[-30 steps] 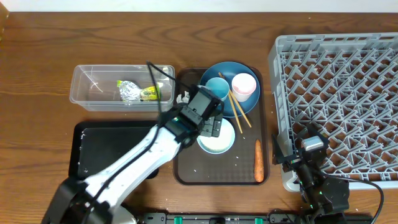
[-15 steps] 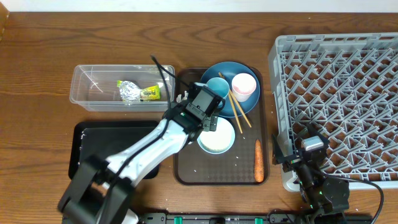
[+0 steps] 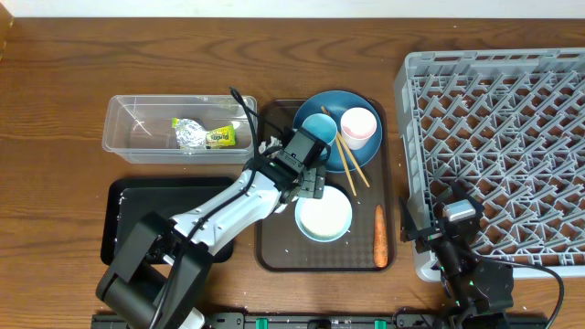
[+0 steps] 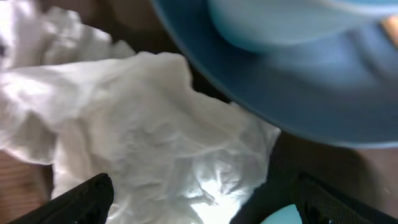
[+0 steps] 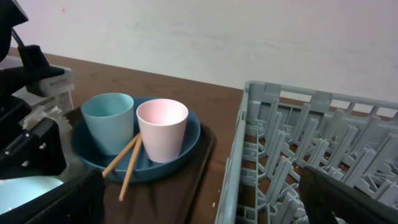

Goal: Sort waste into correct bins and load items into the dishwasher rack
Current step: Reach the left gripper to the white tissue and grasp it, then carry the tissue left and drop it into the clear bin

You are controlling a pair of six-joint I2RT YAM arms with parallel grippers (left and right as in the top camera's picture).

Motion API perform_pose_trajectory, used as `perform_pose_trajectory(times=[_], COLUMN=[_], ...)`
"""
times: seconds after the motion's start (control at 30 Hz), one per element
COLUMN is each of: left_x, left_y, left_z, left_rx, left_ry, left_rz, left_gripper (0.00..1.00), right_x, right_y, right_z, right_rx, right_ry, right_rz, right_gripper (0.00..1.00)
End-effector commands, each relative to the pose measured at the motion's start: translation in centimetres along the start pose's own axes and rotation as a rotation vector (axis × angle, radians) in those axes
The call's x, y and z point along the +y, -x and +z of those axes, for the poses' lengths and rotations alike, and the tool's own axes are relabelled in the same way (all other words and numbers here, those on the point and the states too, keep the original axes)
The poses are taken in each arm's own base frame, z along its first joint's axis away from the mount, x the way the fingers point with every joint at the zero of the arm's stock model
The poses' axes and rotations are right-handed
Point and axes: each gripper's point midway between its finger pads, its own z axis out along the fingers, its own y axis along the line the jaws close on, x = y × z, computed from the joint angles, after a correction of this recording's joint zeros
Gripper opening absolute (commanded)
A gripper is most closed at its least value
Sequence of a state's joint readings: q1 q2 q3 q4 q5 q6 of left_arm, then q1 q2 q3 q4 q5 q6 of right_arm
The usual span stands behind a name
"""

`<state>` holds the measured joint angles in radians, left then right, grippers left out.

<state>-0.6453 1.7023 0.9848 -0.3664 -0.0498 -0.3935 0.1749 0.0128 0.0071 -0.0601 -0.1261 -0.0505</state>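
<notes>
Right now the left pincer [image 4: 202, 204] is spread wide, its two dark tips on either side of the tissue [image 4: 137, 143], and it has hold of nothing. That tissue is a crumpled white wad, soft and full of creases, with loose flaps sticking out on one side. It lies on the brown tray [image 3: 274, 249] near the tray's far-left corner, tucked against the rim of the dark-blue dish [image 3: 329, 99]. On the dish stand a light-blue cup [image 3: 319, 128] and a pink cup [image 3: 358, 126], with the chopsticks [image 3: 347, 155] leaning across between them. A pale bowl [image 3: 324, 217] sits nearer the tray's front edge, and a carrot [image 3: 380, 236] lies along its right edge. Toward the table's left side, a foil wrapper [image 3: 199, 134] rests in the clear tub [image 3: 128, 137], and the black tray [image 3: 137, 219] sits in front of it. By the near-left corner of the grey rack [image 3: 503, 128], the right pincer [image 5: 205, 208] gapes fully, holding nothing.
</notes>
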Motion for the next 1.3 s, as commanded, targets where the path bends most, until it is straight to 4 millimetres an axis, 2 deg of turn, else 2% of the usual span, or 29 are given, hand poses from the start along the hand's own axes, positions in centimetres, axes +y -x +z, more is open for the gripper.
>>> perform_pose_trajectory(times=[0.0,0.23,0.33,0.63,0.7,0.73,0.77,0.8,0.87,0.93,1.0,1.03,1.1,1.27], left_x=[0.3,3.2,3.3,3.8,3.8,3.8,3.8,3.8,3.7,3.6,3.4,3.3,3.1,2.5], left_y=[-0.8,0.7,0.9,-0.8,-0.9,-0.9,-0.9,-0.8,-0.6,-0.3,0.3,0.7,1.5,4.0], left_z=[0.3,0.0,0.2,2.6,2.7,2.7,2.6,2.6,2.3,1.8,0.9,0.2,-1.1,-6.4], left_rx=[0.022,-0.063,-0.072,-0.002,0.002,0.003,0.0,-0.002,-0.011,-0.024,-0.047,-0.066,-0.101,-0.234], left_ry=[0.007,0.175,0.186,0.216,0.218,0.218,0.217,0.216,0.211,0.205,0.193,0.184,0.167,0.1], left_rz=[-0.002,0.001,0.0,0.015,0.016,0.016,0.016,0.015,0.013,0.01,0.005,0.0,-0.007,-0.038], left_gripper=[0.98,1.0,0.98,1.0,0.93,0.84,0.68,0.57,0.41,0.29,0.1,0.06,0.06,0.06], right_x=[-0.1,-0.1,-0.1,-0.1,-0.1,-0.1,-0.1,-0.1,-0.1,-0.1,-0.1,-0.1,-0.1,-0.1], right_y=[-0.1,-0.1,-0.1,-0.1,-0.1,-0.1,-0.1,-0.1,-0.1,-0.1,-0.1,-0.1,-0.1,-0.1], right_z=[0.0,0.0,0.0,0.0,0.0,0.0,0.0,0.0,0.0,0.0,0.0,0.0,0.0,0.0], right_rx=[0.001,0.001,0.001,0.001,0.001,0.001,0.001,0.001,0.001,0.001,0.001,0.001,0.001,0.001], right_ry=[-0.005,-0.005,-0.005,-0.005,-0.005,-0.005,-0.005,-0.005,-0.005,-0.005,-0.005,-0.005,-0.005,-0.005], right_rz=[0.013,0.013,0.013,0.013,0.013,0.013,0.013,0.013,0.013,0.013,0.013,0.013,0.013,0.013], right_gripper=[0.99,0.99,0.99,0.99,0.99,0.99,0.99,0.99,0.99,0.99,0.99,0.99,0.99,0.99])
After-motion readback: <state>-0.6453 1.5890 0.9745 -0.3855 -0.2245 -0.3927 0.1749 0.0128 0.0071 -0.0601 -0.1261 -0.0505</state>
